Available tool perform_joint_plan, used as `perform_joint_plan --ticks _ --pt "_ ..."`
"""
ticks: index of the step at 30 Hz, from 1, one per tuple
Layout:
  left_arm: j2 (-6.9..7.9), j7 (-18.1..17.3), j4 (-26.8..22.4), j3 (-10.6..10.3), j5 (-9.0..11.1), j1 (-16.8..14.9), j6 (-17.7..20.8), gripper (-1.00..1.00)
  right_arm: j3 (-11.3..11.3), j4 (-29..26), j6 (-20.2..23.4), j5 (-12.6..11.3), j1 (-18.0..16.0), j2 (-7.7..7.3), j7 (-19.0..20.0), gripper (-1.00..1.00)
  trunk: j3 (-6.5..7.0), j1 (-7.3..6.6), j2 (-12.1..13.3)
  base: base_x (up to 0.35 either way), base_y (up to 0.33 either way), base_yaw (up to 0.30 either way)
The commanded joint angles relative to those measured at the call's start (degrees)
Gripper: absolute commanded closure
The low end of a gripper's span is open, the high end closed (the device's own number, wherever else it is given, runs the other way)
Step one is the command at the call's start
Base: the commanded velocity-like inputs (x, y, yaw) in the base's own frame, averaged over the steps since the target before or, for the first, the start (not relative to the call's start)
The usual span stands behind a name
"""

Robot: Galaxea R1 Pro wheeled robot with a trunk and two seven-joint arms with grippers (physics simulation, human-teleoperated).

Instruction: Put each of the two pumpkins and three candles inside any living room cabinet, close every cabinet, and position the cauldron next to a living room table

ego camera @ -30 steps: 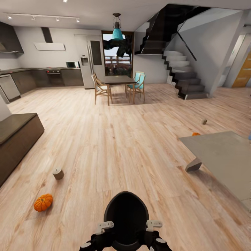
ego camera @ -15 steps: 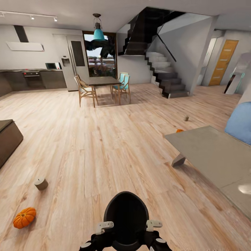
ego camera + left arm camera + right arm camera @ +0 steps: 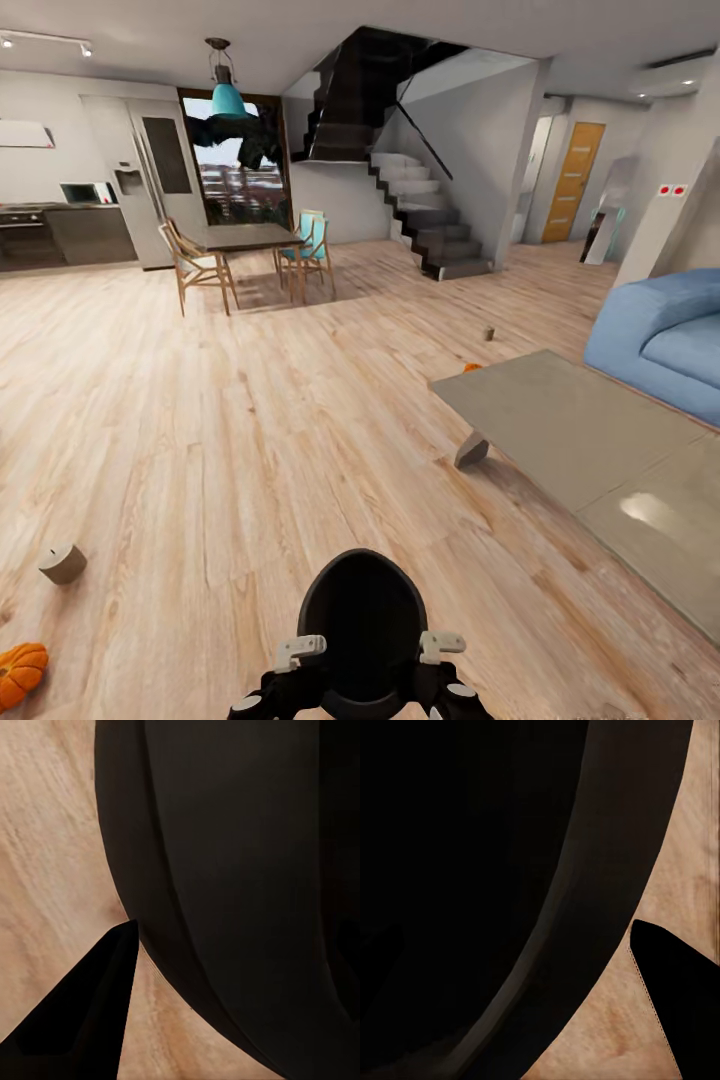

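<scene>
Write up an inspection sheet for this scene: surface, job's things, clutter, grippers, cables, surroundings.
Surface: light wood floor; grey low table at right, bare top.
Job's things: black cauldron held in front of the robot; near pumpkin and near candle on the floor at left; far pumpkin behind the table's far corner; far candle beyond it.
Clutter: nothing seen.
Grippers: left gripper and right gripper at the cauldron's sides; jaw state unclear.
Cables: nothing seen.
Surroundings: blue sofa, dining table with chairs, stairs, kitchen at far left.

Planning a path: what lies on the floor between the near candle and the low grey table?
In the head view, bare wood floor between candle and table.
</scene>
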Motion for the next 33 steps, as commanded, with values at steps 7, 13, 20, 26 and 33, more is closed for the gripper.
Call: perform_joint_plan --ticks 7,13,20,26,33 --pt "0.16 -1.88 -0.35 -0.9 0.93 0.05 0.31 1.0 -0.25 -0.01 0.27 -1.72 -0.1 -0.03 1.47 1.0 0.13 -0.01 -0.03 0.0 0.0 -0.274" --pt "0.19 -1.89 -0.35 -0.9 0.93 0.07 0.31 1.0 -0.25 -0.01 0.27 -1.72 -0.1 0.0 1.47 1.0 0.29 -0.01 -0.03 0.0 0.0 -0.274" --pt "0.19 -1.89 -0.35 -0.9 0.93 0.06 0.31 1.0 -0.25 -0.01 0.27 -1.72 -0.1 -0.01 1.47 1.0 0.47 -0.01 -0.03 0.0 0.014 -0.274" --pt "0.19 -1.89 -0.35 -0.9 0.93 0.05 0.31 1.0 -0.25 -0.01 0.27 -1.72 -0.1 -0.05 1.47 1.0 0.63 -0.01 -0.03 0.0 0.108 -0.274" --pt "0.19 -1.89 -0.35 -0.9 0.93 0.06 0.31 1.0 -0.17 -0.01 0.03 -1.72 -0.1 -0.06 1.55 1.0 0.72 -0.01 -0.03 0.0 0.232 -0.144"
